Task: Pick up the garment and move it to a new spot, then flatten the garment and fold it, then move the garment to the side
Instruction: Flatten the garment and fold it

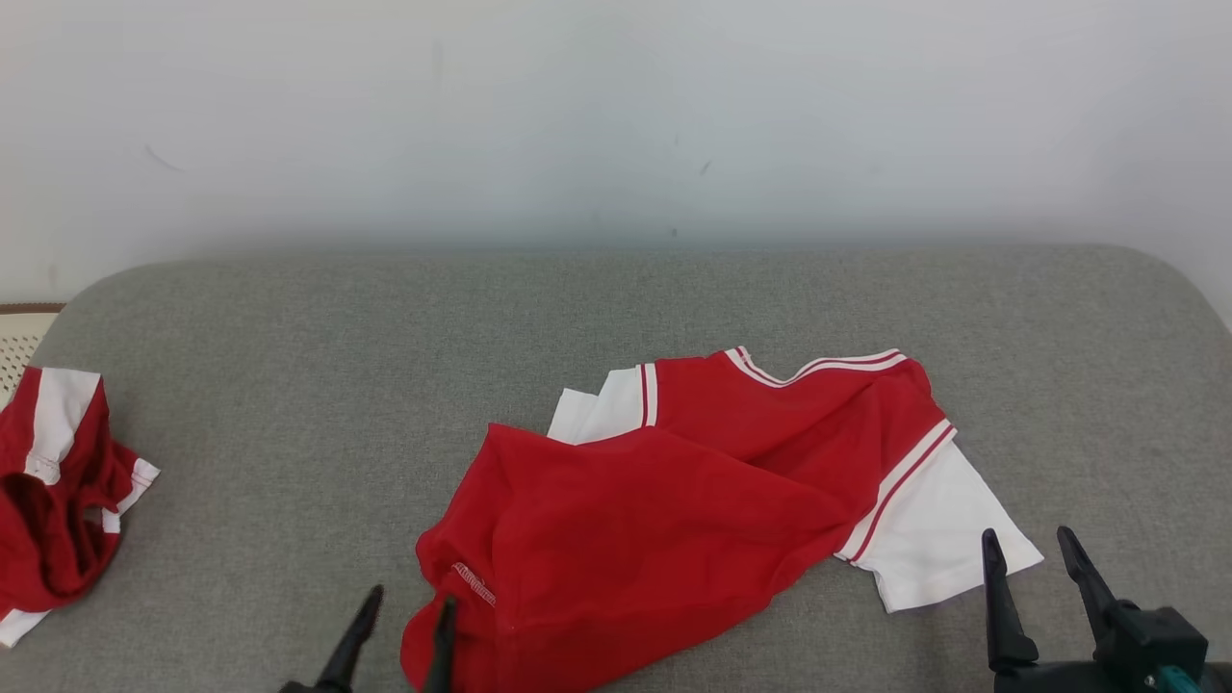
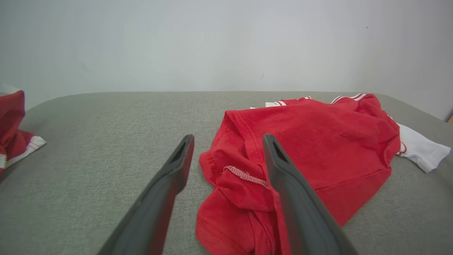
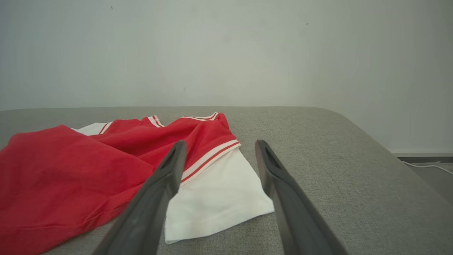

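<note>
Nearest, left gripper (image 1: pixel 412 599): 7 o'clock, spread wide, one finger over hem of garment (image 1: pixel 674 500).
Right gripper (image 1: pixel 1027 534): 5 o'clock, spread, beside white sleeve (image 1: pixel 938 529).
Garment: centre, crumpled red knit, two white sleeves, on grey woven tablecloth (image 1: pixel 289 385).
Second garment (image 1: pixel 48 510): 9 o'clock, bunched.
Cable (image 3: pixel 424 164): right wrist view, floor (image 3: pixel 437 175).

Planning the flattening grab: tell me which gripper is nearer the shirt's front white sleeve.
Right. The right gripper sits just beside the white sleeve, fingers open; the left gripper is across the shirt, at its red hem.
</note>
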{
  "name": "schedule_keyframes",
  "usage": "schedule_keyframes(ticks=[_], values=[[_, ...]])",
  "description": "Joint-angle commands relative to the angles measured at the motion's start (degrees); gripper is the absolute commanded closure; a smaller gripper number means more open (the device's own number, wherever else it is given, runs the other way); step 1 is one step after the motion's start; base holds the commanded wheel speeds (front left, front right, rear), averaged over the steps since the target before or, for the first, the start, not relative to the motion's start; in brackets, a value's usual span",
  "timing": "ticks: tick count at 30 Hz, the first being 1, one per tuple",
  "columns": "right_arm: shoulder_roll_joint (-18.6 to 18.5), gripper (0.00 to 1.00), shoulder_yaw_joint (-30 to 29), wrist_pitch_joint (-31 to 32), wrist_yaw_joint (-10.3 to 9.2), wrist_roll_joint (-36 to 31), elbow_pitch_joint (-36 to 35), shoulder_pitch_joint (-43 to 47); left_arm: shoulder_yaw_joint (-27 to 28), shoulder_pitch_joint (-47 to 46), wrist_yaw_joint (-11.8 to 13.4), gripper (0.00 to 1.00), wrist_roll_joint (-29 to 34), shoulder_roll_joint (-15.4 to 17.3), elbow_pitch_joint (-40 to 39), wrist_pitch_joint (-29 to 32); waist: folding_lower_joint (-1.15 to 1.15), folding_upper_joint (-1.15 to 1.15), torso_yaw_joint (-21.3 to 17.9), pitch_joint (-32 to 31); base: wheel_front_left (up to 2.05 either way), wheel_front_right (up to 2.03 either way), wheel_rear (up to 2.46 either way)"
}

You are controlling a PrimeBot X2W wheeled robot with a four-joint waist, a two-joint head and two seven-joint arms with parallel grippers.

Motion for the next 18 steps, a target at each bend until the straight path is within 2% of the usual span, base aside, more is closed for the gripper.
schedule_keyframes(ticks=[1,8,14,18], values=[[-0.9,0.00,0.1,0.4,-0.06,-0.3,1.2,-1.0,-1.2,-0.6,-0.6,0.00,-0.9,-0.1,0.8,-0.2,0.00,0.00,0.0,0.1,0.00,0.00,0.00],[-2.9,0.00,0.6,3.0,-0.06,0.9,7.3,-4.2,-6.2,-2.5,-1.8,0.00,-3.1,-0.3,5.6,-0.2,0.00,0.00,-0.8,0.7,0.00,0.00,0.00],[-4.5,0.00,2.2,3.0,-0.06,2.1,14.9,-9.4,-9.8,-5.0,-1.0,0.00,-6.3,-0.3,10.6,-0.2,0.00,0.00,-2.1,1.8,0.00,0.00,0.00],[-5.1,0.00,2.8,2.7,-0.06,2.4,18.3,-11.6,-10.1,-6.2,-0.8,0.00,-7.0,-0.3,12.9,-0.2,0.00,0.00,-2.3,2.2,0.00,0.00,0.00]])
